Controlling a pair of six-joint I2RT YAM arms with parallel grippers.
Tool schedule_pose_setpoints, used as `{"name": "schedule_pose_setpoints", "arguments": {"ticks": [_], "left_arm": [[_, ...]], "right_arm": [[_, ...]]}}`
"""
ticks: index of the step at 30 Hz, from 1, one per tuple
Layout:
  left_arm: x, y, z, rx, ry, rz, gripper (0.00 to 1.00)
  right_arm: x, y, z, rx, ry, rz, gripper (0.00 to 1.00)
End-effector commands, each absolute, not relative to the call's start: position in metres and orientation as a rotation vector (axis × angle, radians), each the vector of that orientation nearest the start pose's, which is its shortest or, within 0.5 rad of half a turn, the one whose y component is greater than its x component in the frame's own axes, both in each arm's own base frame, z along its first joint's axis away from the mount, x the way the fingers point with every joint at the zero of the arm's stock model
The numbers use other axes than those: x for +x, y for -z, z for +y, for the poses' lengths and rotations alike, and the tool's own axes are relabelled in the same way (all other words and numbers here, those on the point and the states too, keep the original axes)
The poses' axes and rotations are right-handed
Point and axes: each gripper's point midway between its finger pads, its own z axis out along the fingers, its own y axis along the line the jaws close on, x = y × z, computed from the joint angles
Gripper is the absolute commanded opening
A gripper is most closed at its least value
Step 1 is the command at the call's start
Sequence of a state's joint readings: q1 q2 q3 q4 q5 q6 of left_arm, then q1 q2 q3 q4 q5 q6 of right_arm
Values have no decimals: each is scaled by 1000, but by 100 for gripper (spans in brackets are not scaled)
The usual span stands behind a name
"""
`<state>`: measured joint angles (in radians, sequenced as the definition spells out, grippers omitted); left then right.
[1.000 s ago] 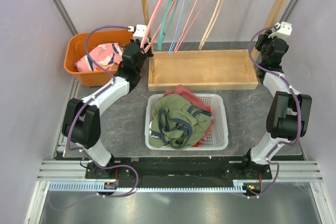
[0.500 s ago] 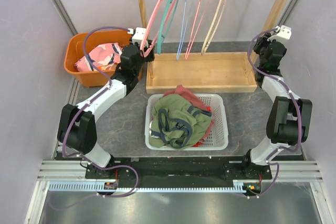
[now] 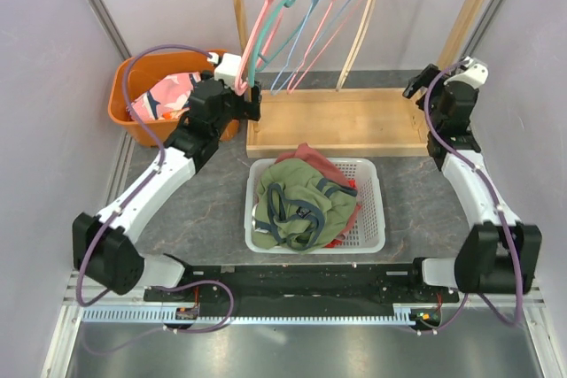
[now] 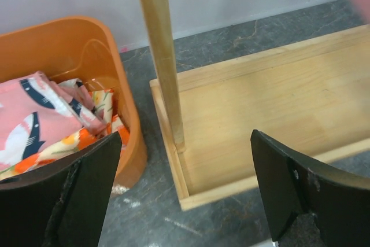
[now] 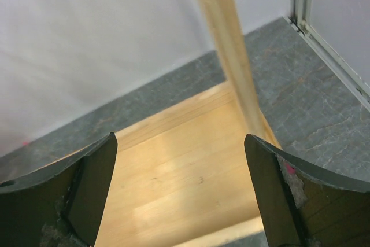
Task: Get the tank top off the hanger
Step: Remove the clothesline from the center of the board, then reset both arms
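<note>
The tank top [image 3: 306, 201], green with dark blue trim, lies crumpled in the white basket [image 3: 376, 219] at the table's middle. Several bare hangers hang from the wooden rack's rail: a pink hanger [image 3: 259, 42] at the left, a teal hanger [image 3: 288, 24] beside it, a cream hanger [image 3: 359, 33] at the right. My left gripper [image 3: 252, 102] [image 4: 185, 137] stands open up beside the rack's left post [image 4: 165, 62], holding nothing. My right gripper [image 3: 416, 86] [image 5: 179, 140] is open over the right end of the rack's wooden base [image 5: 173, 183], by the right post [image 5: 231, 56].
An orange bin [image 3: 124, 117] [image 4: 124, 102] with a pink patterned garment [image 3: 168, 95] [image 4: 34, 120] stands at the left, close to my left arm. A red garment [image 3: 310, 158] lies under the tank top in the basket. Purple walls close in both sides.
Both grippers have gone from nearly shut to wide open. The left one has let go by the pink hanger and moved a little at the same height. The hangers have swung.
</note>
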<state>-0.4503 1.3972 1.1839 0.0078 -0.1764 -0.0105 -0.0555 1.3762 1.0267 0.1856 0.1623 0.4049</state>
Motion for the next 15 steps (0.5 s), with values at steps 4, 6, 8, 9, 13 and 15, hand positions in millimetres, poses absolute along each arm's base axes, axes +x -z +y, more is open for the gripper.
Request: {"name": "schedule_pose_setpoints", "arguments": {"ticks": [4,6,8,9,13,15], "left_arm": [[354,-297,-146,320,188,1842,99],[332,-289,-138,323,202,1880,99],[319,-280,-132,321,204,1911,99],[306,-283,-128,320,216,1914,99],[275,-271,-124,340,275,1954,99],[260,-266,-125,363,316,1972,99]], "right_arm": [[380,-297,-1,456,-178,1673,98],[363,-283,6,441,-203,1720,98],[341,-275,16,408,-242,1752,98],[334,-272,20,395,-258,1764,98],[293,-255,37,354,-295,1826,98],[278,-249,50,339,-369,1827,98]]}}
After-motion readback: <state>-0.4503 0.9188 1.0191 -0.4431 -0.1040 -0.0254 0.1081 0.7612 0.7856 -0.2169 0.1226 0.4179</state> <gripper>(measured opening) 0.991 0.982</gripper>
